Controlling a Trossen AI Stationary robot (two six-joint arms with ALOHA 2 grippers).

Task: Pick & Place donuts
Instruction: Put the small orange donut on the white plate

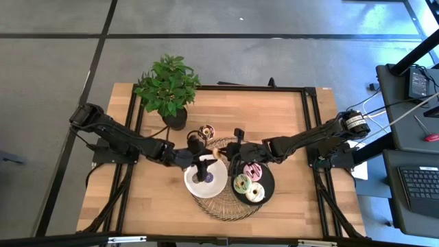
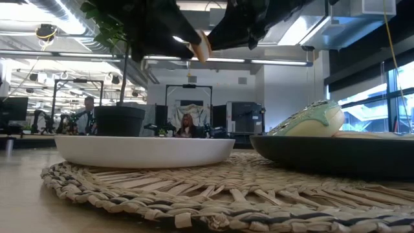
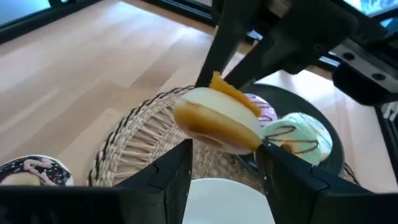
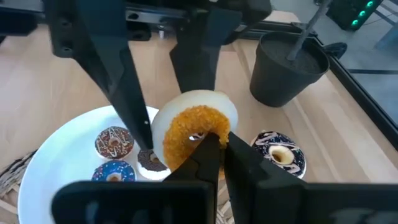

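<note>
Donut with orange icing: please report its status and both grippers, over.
Both grippers at orange-iced donut, held above white plate. Left gripper part open, right gripper shut. Handover mid-air. Three small donuts on plate below.

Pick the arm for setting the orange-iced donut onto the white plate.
Left, probably. The left end effector hangs right above the white plate with the orange-iced donut between its fingers. The right end effector pinches the ring but reaches in from the black plate side.
</note>
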